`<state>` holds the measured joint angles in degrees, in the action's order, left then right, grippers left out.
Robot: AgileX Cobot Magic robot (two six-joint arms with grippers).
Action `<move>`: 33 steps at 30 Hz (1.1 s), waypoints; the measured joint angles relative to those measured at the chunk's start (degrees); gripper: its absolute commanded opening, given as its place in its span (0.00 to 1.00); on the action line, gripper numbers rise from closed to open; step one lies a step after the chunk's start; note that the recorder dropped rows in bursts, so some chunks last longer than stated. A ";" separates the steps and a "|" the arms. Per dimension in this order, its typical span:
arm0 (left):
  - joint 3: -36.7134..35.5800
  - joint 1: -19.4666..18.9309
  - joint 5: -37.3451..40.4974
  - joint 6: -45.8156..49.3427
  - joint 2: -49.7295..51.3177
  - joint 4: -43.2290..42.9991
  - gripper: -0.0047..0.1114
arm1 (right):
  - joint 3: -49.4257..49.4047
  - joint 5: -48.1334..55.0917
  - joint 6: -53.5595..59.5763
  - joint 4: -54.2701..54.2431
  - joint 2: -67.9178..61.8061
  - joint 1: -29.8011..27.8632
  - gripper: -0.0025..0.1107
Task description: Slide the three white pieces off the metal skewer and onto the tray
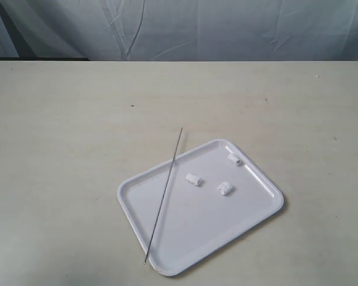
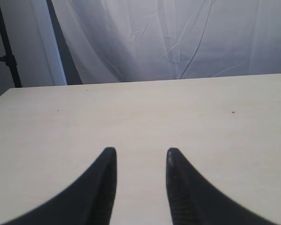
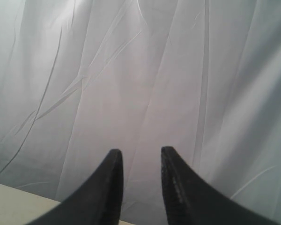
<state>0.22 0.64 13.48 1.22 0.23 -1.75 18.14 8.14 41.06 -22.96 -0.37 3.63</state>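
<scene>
The white tray (image 1: pixel 161 250) lies on the table, turned at an angle. The three white pieces lie loose on it, apart from each other: one (image 1: pixel 193 179) near the middle, one (image 1: pixel 224 189) to its right, one (image 1: pixel 234 159) by the far rim. The thin metal skewer (image 1: pixel 164 192) rests bare across the tray's left part, both ends past the rim. Neither arm shows in the exterior view. My left gripper (image 2: pixel 141 152) is open over bare tabletop. My right gripper (image 3: pixel 141 152) is open, facing the grey curtain. Both hold nothing.
The beige table (image 1: pixel 59 149) stretches around the tray. A creased grey-white curtain (image 1: pixel 185 30) hangs behind its far edge. A dark stand pole (image 2: pixel 7 51) shows at the curtain's side in the left wrist view.
</scene>
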 measured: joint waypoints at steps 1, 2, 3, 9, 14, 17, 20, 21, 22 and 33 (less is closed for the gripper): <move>0.00 0.00 0.00 0.13 0.00 0.09 0.34 | 0.00 0.00 0.00 0.00 0.00 0.00 0.27; 0.00 0.00 0.00 0.26 0.00 0.09 0.34 | 0.00 0.00 0.00 0.00 0.00 0.00 0.27; 0.00 0.00 0.00 0.26 0.00 0.09 0.34 | 0.00 0.00 0.00 0.00 0.00 0.00 0.27; 0.00 0.00 0.00 0.83 0.00 0.31 0.34 | 0.00 0.00 0.00 0.00 0.00 0.00 0.27; 0.00 0.00 0.00 3.02 0.00 0.31 0.34 | 0.00 0.00 0.00 0.00 0.00 0.00 0.27; 0.00 0.00 0.00 3.28 0.00 0.31 0.34 | 0.00 0.00 0.00 0.00 0.00 0.00 0.27; 0.00 0.00 0.00 3.50 0.00 0.31 0.34 | 0.00 0.00 0.00 0.00 0.00 0.00 0.27; 0.00 0.00 0.00 3.50 0.00 0.31 0.34 | 0.00 0.00 0.00 0.00 0.00 0.00 0.27; 0.00 -0.25 0.00 3.50 0.00 0.31 0.34 | 0.00 0.00 0.00 0.00 0.00 0.00 0.27; 0.00 -3.42 0.00 3.71 0.00 0.05 0.34 | 0.00 0.00 0.00 0.00 0.00 0.00 0.27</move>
<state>0.22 -2.79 13.48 4.93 0.23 -1.71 18.14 8.14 41.06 -22.96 -0.37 3.63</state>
